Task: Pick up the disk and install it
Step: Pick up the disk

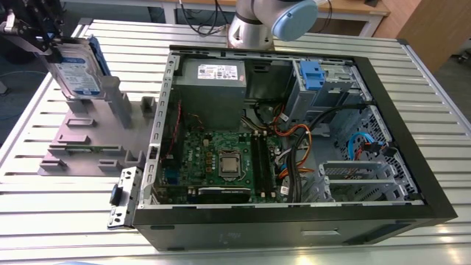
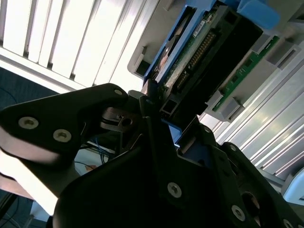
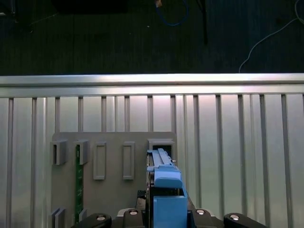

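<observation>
At the exterior view's left, the gripper point(image 1: 48, 49) pinches the upright disk point(image 1: 78, 70) from above (over the grey holder point(image 1: 88, 138)).

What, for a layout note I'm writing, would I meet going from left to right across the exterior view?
disk → power supply → blue bracket on the drive bay → wooden panel

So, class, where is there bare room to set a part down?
Free: table slats at the exterior view's lower left, bordered by the grey holder and computer case. Crowded: around the holder and the disk, and inside the case.
</observation>
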Tool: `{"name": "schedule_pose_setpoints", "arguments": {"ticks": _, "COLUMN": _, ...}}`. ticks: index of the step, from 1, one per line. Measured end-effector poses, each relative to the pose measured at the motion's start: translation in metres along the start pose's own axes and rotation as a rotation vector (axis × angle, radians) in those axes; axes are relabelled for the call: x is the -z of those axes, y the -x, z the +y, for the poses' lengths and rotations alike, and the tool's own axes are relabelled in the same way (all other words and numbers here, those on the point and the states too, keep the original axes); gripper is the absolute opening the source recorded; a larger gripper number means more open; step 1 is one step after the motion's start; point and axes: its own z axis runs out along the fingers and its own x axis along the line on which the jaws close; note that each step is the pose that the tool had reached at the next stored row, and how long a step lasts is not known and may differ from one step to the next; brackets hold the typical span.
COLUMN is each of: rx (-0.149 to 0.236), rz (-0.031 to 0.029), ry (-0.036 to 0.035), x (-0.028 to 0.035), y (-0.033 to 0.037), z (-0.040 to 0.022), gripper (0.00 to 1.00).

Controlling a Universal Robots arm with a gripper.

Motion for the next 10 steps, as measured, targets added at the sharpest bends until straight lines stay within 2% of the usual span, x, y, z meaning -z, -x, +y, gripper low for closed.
{"name": "schedule_pose_setpoints", "arguments": {"ticks": 10, "rx": 0.000, "rz": 0.0000, "ry": -0.0001, "x": 0.0038, "y": 0.0002, "z": 0.0001, "gripper": 0.37}}
